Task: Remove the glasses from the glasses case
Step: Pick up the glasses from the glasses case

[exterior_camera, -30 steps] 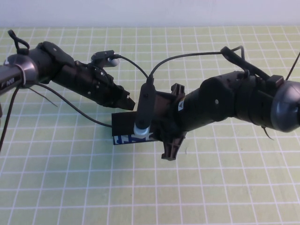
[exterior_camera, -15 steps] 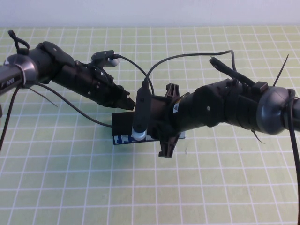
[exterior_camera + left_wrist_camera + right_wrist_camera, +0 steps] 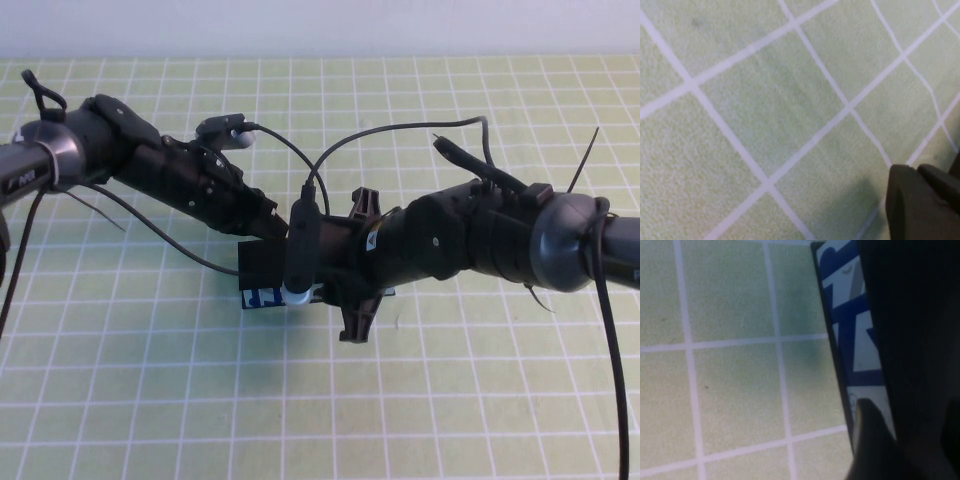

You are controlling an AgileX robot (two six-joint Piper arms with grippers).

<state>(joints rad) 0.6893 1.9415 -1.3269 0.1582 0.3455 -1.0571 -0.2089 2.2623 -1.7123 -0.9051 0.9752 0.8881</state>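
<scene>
- right gripper [image 3: 300,262] has slid further left over the glasses case [image 3: 262,282]; likely still reaching in.
- left gripper [image 3: 268,212] stays beside the case's far edge.
- jaws: cannot tell for either.

Mat [image 3: 120,400]: pale green, matt, cloth-like, white grid | glasses case [image 3: 262,270]: matt black, smooth printed light-blue side | left gripper [image 3: 268,213], right gripper [image 3: 325,265]: matt black plastic, slight sheen
</scene>
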